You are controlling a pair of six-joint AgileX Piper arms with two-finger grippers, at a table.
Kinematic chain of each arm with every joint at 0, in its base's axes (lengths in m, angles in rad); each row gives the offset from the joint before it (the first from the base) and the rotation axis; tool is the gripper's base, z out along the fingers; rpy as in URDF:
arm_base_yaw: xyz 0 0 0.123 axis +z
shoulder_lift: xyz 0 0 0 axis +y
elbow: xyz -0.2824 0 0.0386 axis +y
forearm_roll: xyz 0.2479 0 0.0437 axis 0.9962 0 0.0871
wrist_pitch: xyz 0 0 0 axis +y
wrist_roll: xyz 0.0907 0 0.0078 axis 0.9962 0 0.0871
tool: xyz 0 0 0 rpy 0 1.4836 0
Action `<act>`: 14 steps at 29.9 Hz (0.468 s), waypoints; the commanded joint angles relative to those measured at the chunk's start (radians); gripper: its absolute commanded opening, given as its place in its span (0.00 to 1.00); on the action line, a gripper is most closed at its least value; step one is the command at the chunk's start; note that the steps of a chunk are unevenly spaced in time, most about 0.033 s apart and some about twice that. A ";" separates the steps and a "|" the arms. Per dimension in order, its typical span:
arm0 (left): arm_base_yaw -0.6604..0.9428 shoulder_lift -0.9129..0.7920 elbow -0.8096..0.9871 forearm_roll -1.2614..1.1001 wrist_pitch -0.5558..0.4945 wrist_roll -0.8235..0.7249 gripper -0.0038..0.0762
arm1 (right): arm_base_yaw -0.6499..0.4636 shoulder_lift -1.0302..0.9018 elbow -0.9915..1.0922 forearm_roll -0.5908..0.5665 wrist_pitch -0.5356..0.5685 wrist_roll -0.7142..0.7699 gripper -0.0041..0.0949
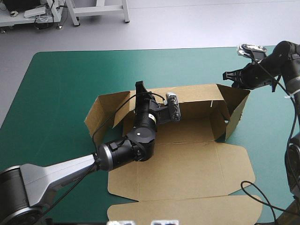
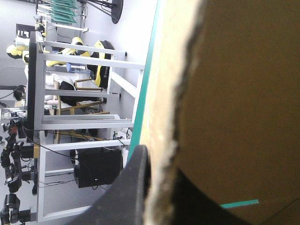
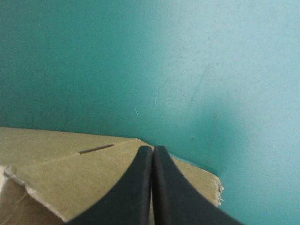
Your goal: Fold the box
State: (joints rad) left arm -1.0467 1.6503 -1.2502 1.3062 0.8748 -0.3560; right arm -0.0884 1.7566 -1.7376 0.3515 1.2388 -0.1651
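Two risks: the left gripper [image 1: 140, 87], clamped on the box [image 1: 187, 159] at its far-left corner, may tear the board by pulling hard, and the closed right gripper [image 3: 153, 151], at the far-right corner of the box, which lies in the middle of the cover [image 1: 56, 93], may slip off.

behind the left gripper [image 1: 139, 86] sit rounded glossy black wrist joints [image 1: 126, 152], one bearing a white dot [image 1: 138, 134], another a small yellow label [image 1: 151, 116]; farther back, a silver-grey forearm [image 1: 61, 173]. the right gripper [image 3: 153, 150] has smooth black fin-shaped fingers [image 3: 133, 192].
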 commanded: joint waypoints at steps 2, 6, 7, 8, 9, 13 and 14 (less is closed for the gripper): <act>-0.006 -0.051 -0.025 0.016 0.044 -0.036 0.04 | -0.007 -0.093 0.013 0.019 0.010 -0.019 0.02; -0.006 -0.051 -0.025 0.016 0.045 -0.074 0.04 | -0.007 -0.130 0.056 0.021 0.010 -0.038 0.02; -0.006 -0.051 -0.025 0.014 0.045 -0.074 0.04 | -0.007 -0.135 0.073 0.021 0.010 -0.043 0.02; -0.006 -0.051 -0.025 0.014 0.045 -0.074 0.04 | -0.007 -0.140 0.093 0.021 0.010 -0.049 0.02; -0.006 -0.051 -0.025 0.012 0.045 -0.074 0.04 | -0.007 -0.144 0.109 0.023 0.010 -0.061 0.02; -0.006 -0.051 -0.025 0.009 0.045 -0.074 0.04 | -0.007 -0.170 0.191 0.027 -0.034 -0.077 0.02; -0.006 -0.051 -0.025 0.009 0.045 -0.074 0.04 | -0.007 -0.179 0.206 0.031 -0.047 -0.083 0.02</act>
State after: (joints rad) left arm -1.0479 1.6503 -1.2502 1.3042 0.8828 -0.4053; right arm -0.0897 1.6467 -1.5470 0.3547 1.2316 -0.2227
